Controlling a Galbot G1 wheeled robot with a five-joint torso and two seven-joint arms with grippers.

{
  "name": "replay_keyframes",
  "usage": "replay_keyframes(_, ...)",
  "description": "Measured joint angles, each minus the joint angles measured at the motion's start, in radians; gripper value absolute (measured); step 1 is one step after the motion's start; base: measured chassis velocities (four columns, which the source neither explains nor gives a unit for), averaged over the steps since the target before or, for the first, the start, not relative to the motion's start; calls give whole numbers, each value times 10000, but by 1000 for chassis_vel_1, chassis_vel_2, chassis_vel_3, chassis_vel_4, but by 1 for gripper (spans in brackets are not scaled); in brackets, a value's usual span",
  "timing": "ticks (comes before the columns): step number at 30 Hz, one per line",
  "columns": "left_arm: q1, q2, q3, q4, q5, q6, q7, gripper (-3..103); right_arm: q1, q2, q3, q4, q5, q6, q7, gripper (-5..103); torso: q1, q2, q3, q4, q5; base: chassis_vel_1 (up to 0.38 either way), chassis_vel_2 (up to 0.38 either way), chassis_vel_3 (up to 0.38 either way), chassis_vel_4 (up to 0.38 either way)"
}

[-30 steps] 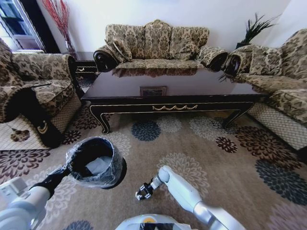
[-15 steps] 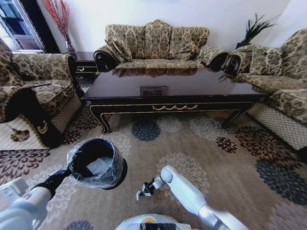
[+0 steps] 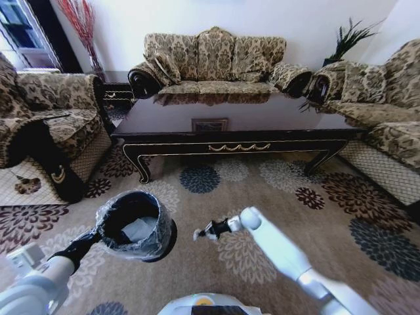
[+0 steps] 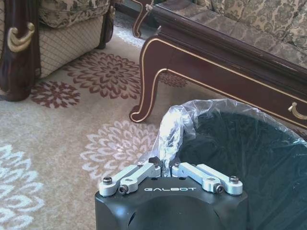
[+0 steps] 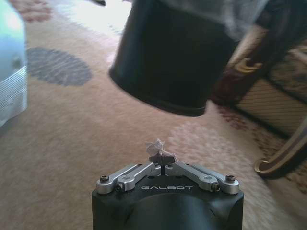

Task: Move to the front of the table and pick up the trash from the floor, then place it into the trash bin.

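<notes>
Carrying a white paper scrap [image 5: 156, 145] pinched in its closed right tool [image 3: 202, 232], the robot should lift it above the bin [image 3: 134, 226], whose liner the closed left tool [image 4: 166, 168] holds aloft, just beside it.

From my feed: beige floral carpet [image 3: 275, 197], 3 patterned sofas, one on the back wall [image 3: 213, 62], one each side, white wall [image 3: 138, 20], window [image 3: 16, 29] top left corner.
</notes>
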Motion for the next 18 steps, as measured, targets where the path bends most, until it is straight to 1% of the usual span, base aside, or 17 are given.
replay_keyframes(1,0,0,0,0,0,0,0,5,0,0,0,0,0,0,0,0,0,0,0,0,0,0,0,0,0)
replay_keyframes(2,-6,9,15,0,0,1,-1,5,-36,-137,-6,90,237,-123,198,0,0,0,0,0,0,0,0,0,0)
replay_keyframes(4,-46,60,48,0,-5,4,-3,5,-292,-572,-17,384,1082,-672,1195,0,0,1,0,-1,2,0,0,0,0)
replay_keyframes(5,-58,78,58,0,-7,4,-3,5,-392,-677,-29,462,1269,-815,1557,0,0,0,0,-1,2,0,0,0,0)
replay_keyframes(6,-66,92,65,0,-8,4,-3,5,-464,-752,-45,520,1403,-935,1856,0,0,0,0,-1,2,0,0,0,0)
replay_keyframes(7,-66,92,65,0,-8,4,-3,5,-464,-752,-45,520,1403,-935,1856,0,0,0,0,-1,2,0,0,0,0)
replay_keyframes(8,-87,140,92,0,-12,5,-5,5,-717,-978,-93,800,1840,-1373,2814,0,0,0,0,1,3,0,0,0,0)
replay_keyframes(9,-94,165,98,0,-14,8,-5,5,-822,-1078,-133,967,2071,-1619,3299,0,0,0,0,-1,2,0,0,0,0)
replay_keyframes(11,-115,218,112,0,-18,12,-6,5,-1050,-1284,-285,1460,2762,-2251,4822,0,0,0,0,-3,2,0,0,0,0)
replay_keyframes(12,-115,218,112,0,-18,12,-6,5,-1050,-1284,-285,1460,2762,-2251,4822,0,0,0,0,-3,2,0,0,0,0)
replay_keyframes(13,-122,239,127,0,-20,11,-6,5,-1114,-1349,-354,1746,3102,-2593,5693,0,0,0,0,-1,2,0,0,0,0)
replay_keyframes(15,-127,251,145,0,-23,12,-6,5,-1157,-1387,-411,2070,3443,-3048,6757,0,0,0,0,2,0,0,0,0,0)
replay_keyframes(16,-128,269,160,0,-25,12,-7,5,-1166,-1421,-492,2394,3839,-3491,7682,0,1,0,0,2,0,0,0,0,0)
replay_keyframes(17,-128,269,160,0,-25,12,-7,5,-1166,-1421,-492,2394,3839,-3491,7682,0,1,0,0,2,0,0,0,0,0)
replay_keyframes(18,-128,283,162,0,-28,12,-8,5,-1166,-1455,-567,2649,4208,-3883,8287,0,0,0,0,3,0,0,0,0,0)
